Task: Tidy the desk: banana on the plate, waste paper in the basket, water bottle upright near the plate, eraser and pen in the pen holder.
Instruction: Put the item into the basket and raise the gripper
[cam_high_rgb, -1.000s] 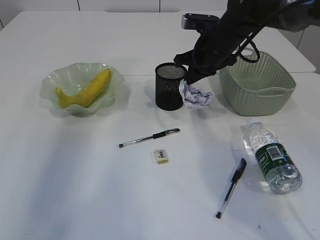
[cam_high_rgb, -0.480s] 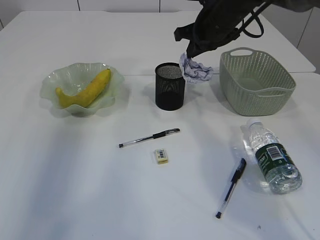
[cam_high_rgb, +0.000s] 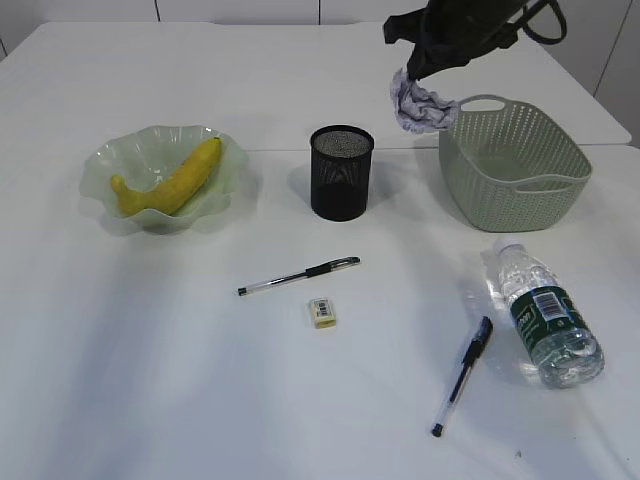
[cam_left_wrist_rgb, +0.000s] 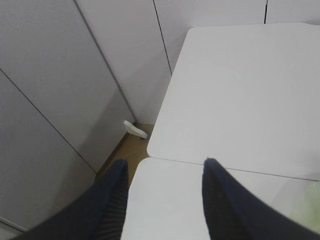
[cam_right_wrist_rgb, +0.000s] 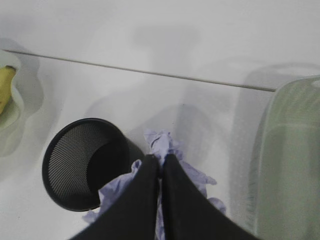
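The big white table (cam_high_rgb: 150, 400) holds everything. A grey-green woven plastic basket (cam_high_rgb: 515, 165) sits at the right. A pale green wavy glass plate (cam_high_rgb: 105, 165) holds the yellow banana (cam_high_rgb: 175, 180). A clear plastic water bottle (cam_high_rgb: 545, 320) lies on its side. The black mesh pen holder (cam_high_rgb: 341, 172) stands in the middle. The right gripper (cam_right_wrist_rgb: 160, 167) pinches the crumpled white paper ball (cam_high_rgb: 420, 103) up in the air, beside the basket's left rim. The left gripper (cam_left_wrist_rgb: 165, 175) is open and holds nothing.

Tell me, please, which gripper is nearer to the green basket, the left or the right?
The right. The right gripper, shut on the crumpled waste paper, hangs beside the green basket, just above its left rim. The left gripper is high above the table, open and empty.
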